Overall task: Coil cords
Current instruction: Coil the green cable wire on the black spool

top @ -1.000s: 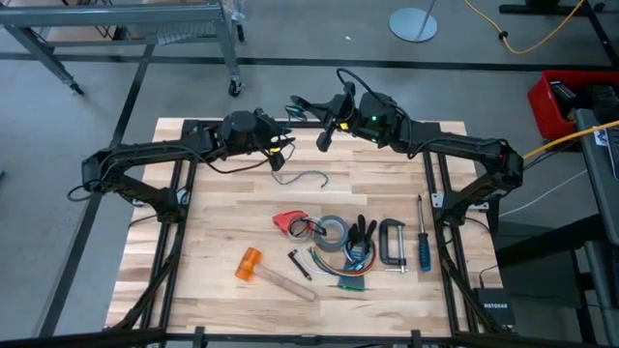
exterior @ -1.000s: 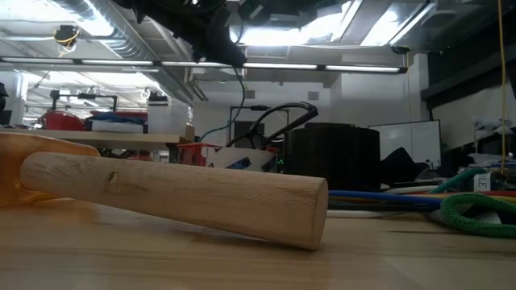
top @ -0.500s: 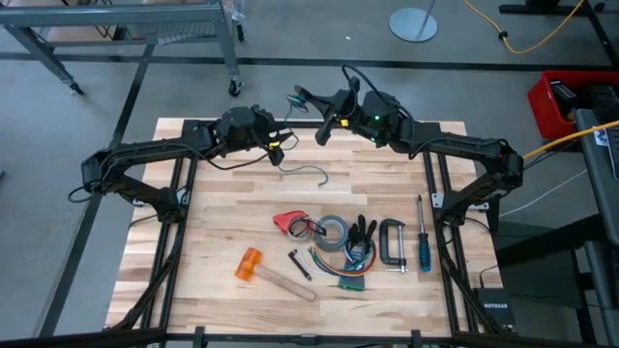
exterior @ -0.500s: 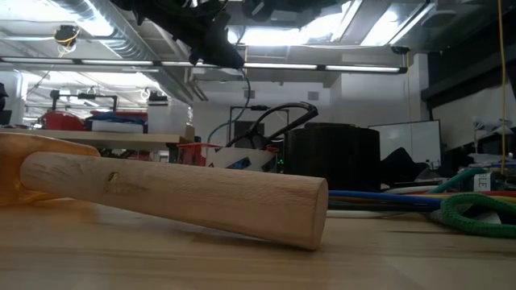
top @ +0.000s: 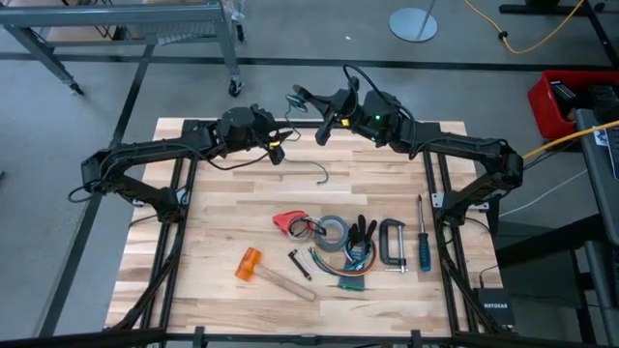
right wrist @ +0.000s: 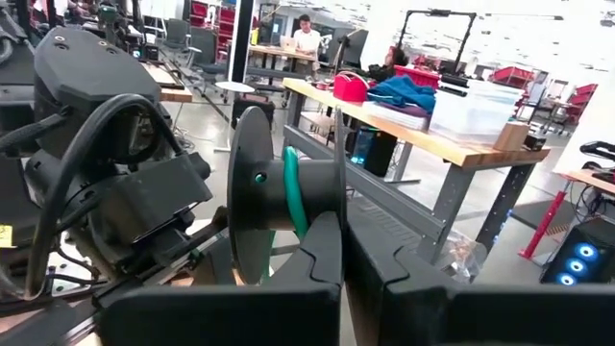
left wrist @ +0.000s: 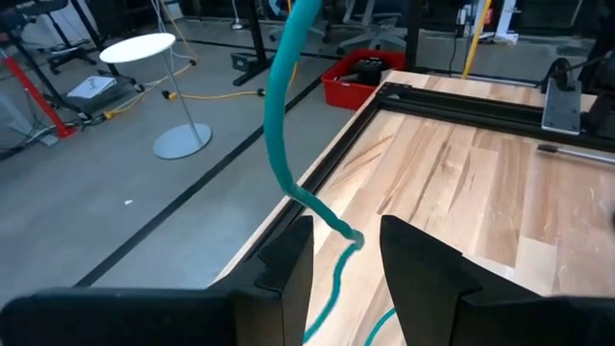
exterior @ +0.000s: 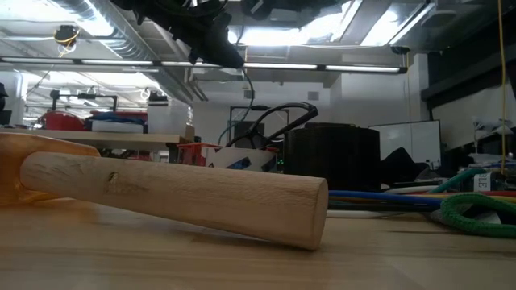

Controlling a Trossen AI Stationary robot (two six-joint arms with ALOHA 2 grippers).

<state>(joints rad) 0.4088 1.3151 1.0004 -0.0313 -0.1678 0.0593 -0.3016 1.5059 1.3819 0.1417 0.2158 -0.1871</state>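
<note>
A thin teal-dark cord (top: pixel 320 172) runs from a black spool (right wrist: pixel 252 192) down past my left gripper, and its loose end lies on the table. Some turns of cord (right wrist: pixel 294 197) sit on the spool's hub. My right gripper (top: pixel 327 114) is shut on the spool above the table's far edge. My left gripper (top: pixel 278 149) hovers just to its left, open, with the cord (left wrist: pixel 281 144) passing between its fingers (left wrist: pixel 288 264). In the low view my left gripper is a dark shape at the top, and the cord (exterior: pixel 247 90) hangs below it. My right gripper pinches the rim of one of the spool's flat end discs (right wrist: pixel 338 197) between its two fingers. The spool is lifted clear of the table, its axle sticking out to the side. My left gripper has the cord (left wrist: pixel 348 238) running through the gap between its fingers; whether it touches them, I cannot tell.
Tools lie in the table's near middle: a red piece (top: pixel 287 221), a tape roll (top: pixel 334 232), a clamp (top: pixel 392 242), a screwdriver (top: pixel 423 244), a hammer (top: pixel 263 271) and multi-coloured wires (top: pixel 350 277). The hammer's handle (exterior: pixel 177 193) fills the low view. A person (right wrist: pixel 307 35) sits far behind.
The cord's loose tail on the table has grown shorter and has been drawn toward the far edge, up toward my left gripper. My right gripper has turned a little with the spool. My left gripper has gone slightly toward the far edge.
</note>
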